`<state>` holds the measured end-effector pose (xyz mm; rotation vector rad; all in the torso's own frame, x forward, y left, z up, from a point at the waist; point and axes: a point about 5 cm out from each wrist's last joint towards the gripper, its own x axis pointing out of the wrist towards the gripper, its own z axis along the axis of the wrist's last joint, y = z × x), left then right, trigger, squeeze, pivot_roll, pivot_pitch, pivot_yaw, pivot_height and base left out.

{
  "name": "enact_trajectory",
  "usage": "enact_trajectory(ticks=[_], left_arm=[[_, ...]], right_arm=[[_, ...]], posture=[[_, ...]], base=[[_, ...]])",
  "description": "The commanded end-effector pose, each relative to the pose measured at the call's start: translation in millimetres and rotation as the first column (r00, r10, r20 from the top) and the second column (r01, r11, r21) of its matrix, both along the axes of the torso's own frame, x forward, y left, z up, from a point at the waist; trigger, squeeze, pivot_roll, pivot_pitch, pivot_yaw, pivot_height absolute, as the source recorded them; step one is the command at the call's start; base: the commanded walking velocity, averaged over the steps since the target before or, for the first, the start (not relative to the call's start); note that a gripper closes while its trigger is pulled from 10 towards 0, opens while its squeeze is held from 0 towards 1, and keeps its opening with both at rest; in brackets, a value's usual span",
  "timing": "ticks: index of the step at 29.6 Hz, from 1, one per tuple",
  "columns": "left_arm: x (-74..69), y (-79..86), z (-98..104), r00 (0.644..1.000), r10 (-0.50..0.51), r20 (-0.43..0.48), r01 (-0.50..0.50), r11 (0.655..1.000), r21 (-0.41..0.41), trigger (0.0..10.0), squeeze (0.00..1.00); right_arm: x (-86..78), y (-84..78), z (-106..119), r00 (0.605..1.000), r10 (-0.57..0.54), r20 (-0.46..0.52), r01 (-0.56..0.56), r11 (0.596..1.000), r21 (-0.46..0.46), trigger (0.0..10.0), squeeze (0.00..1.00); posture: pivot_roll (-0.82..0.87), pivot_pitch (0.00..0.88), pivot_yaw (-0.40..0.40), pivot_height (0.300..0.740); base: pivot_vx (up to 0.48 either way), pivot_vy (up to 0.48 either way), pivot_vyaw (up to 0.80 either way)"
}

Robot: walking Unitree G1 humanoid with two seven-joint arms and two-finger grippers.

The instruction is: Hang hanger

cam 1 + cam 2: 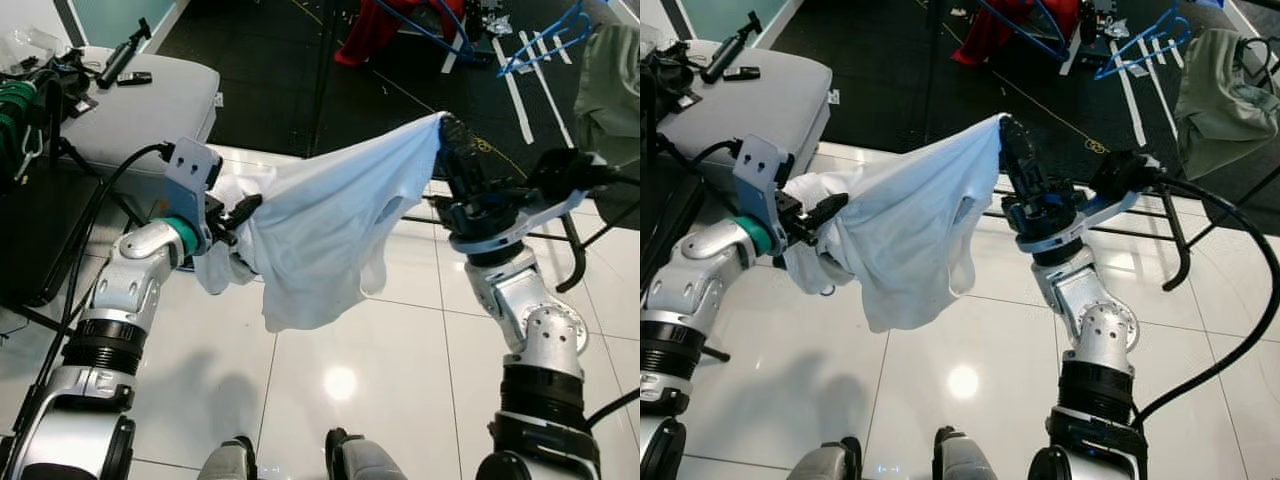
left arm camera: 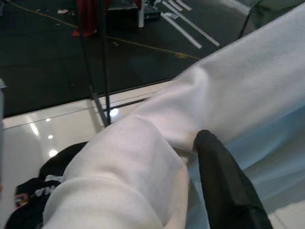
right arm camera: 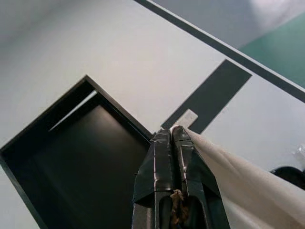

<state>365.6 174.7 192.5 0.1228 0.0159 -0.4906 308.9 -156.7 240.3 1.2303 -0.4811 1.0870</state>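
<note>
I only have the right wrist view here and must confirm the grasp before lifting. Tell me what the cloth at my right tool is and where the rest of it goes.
Observer: It is a white fabric garment; the right tool pinches one corner, raised high.
Operator: Report the other end.
Observer: The left tool is at the opposite side, its black finger pressed into bunched fabric, so the garment spans between both arms.
Operator: State what is under it.
Observer: Glossy white floor tiles; the hem hangs above them.
Operator: Name any hanger.
Observer: A blue plastic hanger hangs above the dark floor beyond.
</note>
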Motion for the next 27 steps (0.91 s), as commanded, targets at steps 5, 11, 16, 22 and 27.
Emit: enact_trajectory(ticks=[5, 11, 16, 22, 27], left_arm=[[-8.2, -12.7, -21, 0.985, -0.11, -0.134, 0.085, 0.98, -0.179, 10.0, 1.0], [-4.6, -7.6, -54, 0.952, 0.014, -0.307, -0.114, 0.943, -0.311, 10.0, 1.0], [-9.8, -1.6, -78, 0.923, 0.076, -0.378, -0.16, 0.967, -0.197, 10.0, 0.0], [-29.1, 0.1, -118, 0.875, 0.071, -0.479, -0.046, 0.997, 0.065, 10.0, 0.0], [-43.9, -3.3, -134, 0.852, -0.012, -0.523, 0.146, 0.966, 0.215, 10.0, 0.0]], right_arm=[[-0.1, -15.3, 8, 0.999, -0.041, 0.018, 0.04, 0.996, 0.077, 0.0, 0.0], [0.0, -23.3, 8, 0.998, -0.059, 0.013, 0.058, 0.995, 0.085, 0.0, 0.0], [-0.3, -26.0, 10, 0.998, -0.06, 0.015, 0.058, 0.993, 0.102, 0.0, 0.0], [1.5, -34.2, 14, 0.997, -0.08, 0.021, 0.076, 0.986, 0.148, 0.0, 0.0], [2.2, -38.6, 17, 0.995, -0.093, 0.023, 0.088, 0.982, 0.164, 0.0, 0.0]], posture=[[-0.03, 0.106, -0.031, 0.74], [-0.03, 0.11, -0.03, 0.74], [-0.03, 0.11, -0.031, 0.74], [-0.03, 0.112, -0.029, 0.74], [-0.03, 0.113, -0.028, 0.74]], base=[[0.0, 0.0, 0.0], [0.0, 0.0, 0.0], [0.0, 0.0, 0.0], [0.0, 0.0, 0.0], [0.0, 0.0, 0.0]])
